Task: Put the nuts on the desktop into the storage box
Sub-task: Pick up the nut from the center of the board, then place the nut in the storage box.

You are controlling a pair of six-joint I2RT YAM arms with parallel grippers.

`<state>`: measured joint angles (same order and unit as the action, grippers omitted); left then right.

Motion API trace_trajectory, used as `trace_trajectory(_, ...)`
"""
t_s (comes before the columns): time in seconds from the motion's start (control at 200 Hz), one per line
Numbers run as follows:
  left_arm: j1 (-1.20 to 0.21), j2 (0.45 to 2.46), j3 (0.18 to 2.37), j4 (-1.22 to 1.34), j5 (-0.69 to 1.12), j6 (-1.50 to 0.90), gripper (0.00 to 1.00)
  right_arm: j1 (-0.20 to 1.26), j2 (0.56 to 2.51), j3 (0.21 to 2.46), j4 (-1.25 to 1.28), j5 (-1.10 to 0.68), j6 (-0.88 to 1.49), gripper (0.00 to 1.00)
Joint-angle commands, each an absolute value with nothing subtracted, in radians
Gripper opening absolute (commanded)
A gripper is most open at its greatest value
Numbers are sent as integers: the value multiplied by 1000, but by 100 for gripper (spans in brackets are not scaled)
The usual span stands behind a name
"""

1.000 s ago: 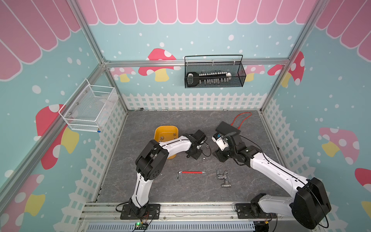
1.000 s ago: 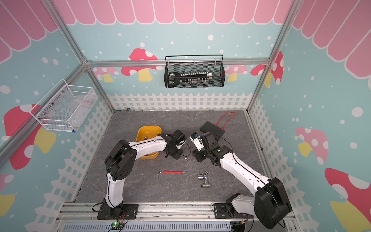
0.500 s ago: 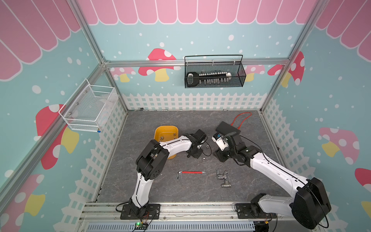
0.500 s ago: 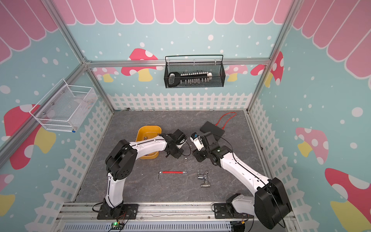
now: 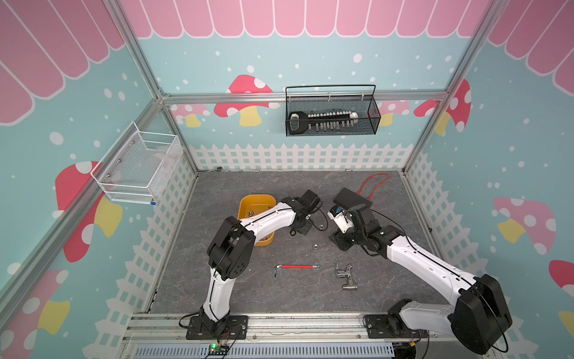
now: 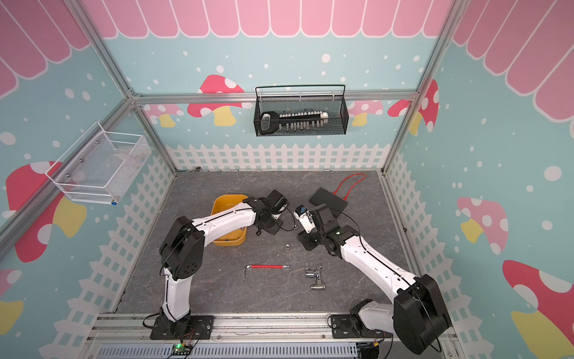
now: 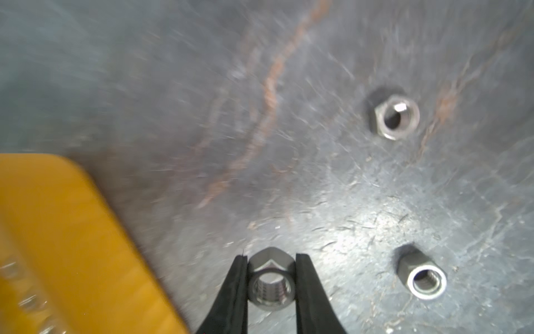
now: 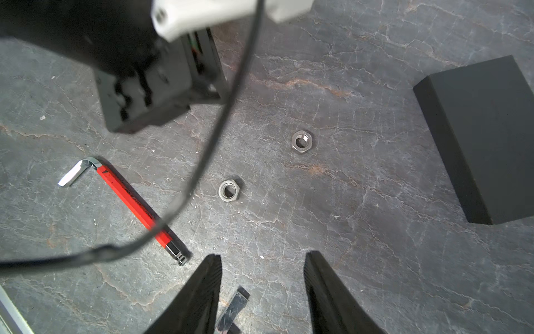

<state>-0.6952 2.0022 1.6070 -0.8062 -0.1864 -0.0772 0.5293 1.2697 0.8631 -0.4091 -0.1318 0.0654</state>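
Now the left end effector (image 7: 271,256) clamps a nut (image 7: 271,286), while the right end effector (image 8: 262,256) stands parted.

Looking into teal walls (image 5: 310,62) printed with mushrooms (image 5: 245,93), pink scallops (image 5: 279,18), white fence (image 5: 298,157); hanging a black mesh basket (image 5: 330,115) far, white basket (image 5: 136,167) left.

Red hex key (image 5: 296,267) near centre, silver fitting (image 5: 344,276) just right of it; black box (image 5: 352,199) and red cable (image 5: 374,183) far right; black basket (image 5: 330,116) on far wall.
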Motion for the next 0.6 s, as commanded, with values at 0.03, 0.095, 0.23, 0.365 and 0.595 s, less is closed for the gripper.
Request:
trace_trajectory(0.03, -602, 1860, 1594, -872, -276, -132, 12, 526, 1315, 873, -397, -140, 70, 52)
trace_trajectory(0.095, -545, 1824, 1546, -871, -278, -163, 12, 526, 1333, 880, -389, -149, 70, 53)
trace_trajectory(0.23, -452, 1801, 1453, -866, -275, -233, 11, 530, 1370, 899, -378, -161, 69, 52)
trace_trajectory(0.365, -422, 1805, 1394, -854, -281, -263, 16, 539, 1384, 913, -379, -158, 66, 54)
trace_trajectory(0.595, -382, 1806, 1388, -843, -298, -279, 49, 543, 1372, 903, -399, -133, 66, 62)
